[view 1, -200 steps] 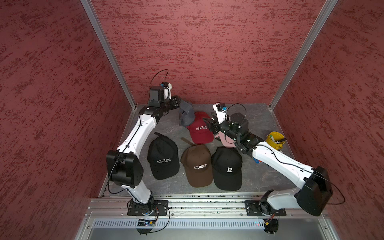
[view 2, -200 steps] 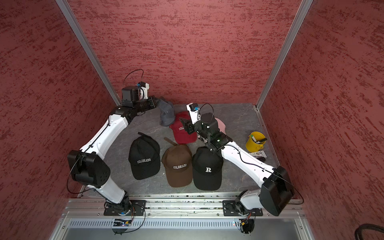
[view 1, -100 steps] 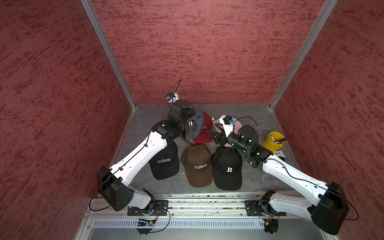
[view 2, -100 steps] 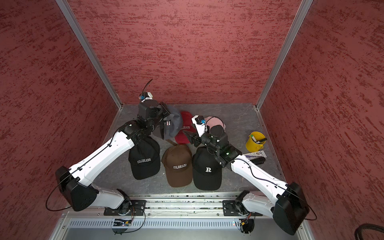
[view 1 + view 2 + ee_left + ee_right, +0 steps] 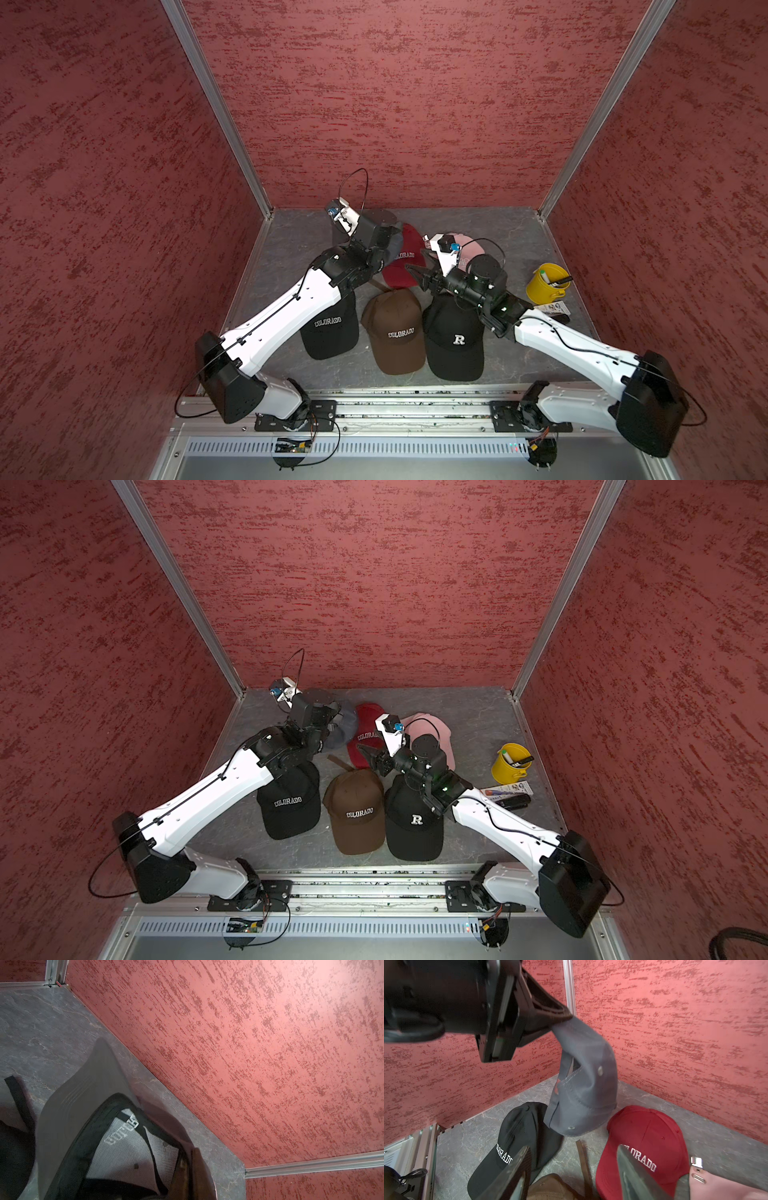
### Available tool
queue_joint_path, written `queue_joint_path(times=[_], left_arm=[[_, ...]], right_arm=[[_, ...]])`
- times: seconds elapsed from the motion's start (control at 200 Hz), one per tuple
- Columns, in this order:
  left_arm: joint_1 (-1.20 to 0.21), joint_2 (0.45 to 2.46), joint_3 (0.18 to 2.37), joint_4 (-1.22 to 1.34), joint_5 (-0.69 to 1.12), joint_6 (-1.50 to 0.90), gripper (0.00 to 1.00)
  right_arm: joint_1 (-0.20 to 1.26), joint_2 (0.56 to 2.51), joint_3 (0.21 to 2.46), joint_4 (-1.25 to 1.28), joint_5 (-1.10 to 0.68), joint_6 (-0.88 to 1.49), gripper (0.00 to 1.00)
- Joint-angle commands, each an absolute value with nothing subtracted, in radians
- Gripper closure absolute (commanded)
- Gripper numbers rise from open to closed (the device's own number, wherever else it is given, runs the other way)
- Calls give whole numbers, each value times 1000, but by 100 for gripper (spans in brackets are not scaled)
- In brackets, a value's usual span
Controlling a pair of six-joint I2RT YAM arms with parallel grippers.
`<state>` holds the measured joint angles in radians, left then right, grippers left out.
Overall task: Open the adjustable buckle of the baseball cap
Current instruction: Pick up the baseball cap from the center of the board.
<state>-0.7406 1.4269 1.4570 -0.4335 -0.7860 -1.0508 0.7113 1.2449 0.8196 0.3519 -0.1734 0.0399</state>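
Left gripper [image 5: 566, 1017] pinches the grey cap [image 5: 583, 1093] (buckle hidden); right gripper [image 5: 571, 1155] hangs spread, empty. Red cap [image 5: 643, 1132], brown cap [image 5: 395, 316] read COLORADO.

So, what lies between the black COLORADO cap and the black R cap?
The brown COLORADO cap lies between them, in one row with both; both top views show it.

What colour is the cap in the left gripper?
Grey cap, clearest in the right wrist view.

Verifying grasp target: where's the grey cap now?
The grey cap hangs from the left gripper near the back of the table, left of the red cap and behind the black COLORADO cap.
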Motion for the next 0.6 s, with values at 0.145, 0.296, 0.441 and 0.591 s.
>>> queue_joint_path(times=[0.145, 0.296, 0.441, 0.591], left_arm=[[-771, 1397, 1480, -420, -830, -1067, 100], [-799, 1396, 1473, -412, -835, -1081, 100], [-825, 1389, 1460, -393, -848, -1093, 100], [-834, 1385, 1457, -384, -857, -1092, 100]], right_arm=[[742, 1304, 888, 448, -118, 28, 36], [743, 1328, 896, 472, -86, 26, 40], [743, 1342, 899, 495, -105, 35, 53], [743, 1365, 918, 485, -129, 38, 54]])
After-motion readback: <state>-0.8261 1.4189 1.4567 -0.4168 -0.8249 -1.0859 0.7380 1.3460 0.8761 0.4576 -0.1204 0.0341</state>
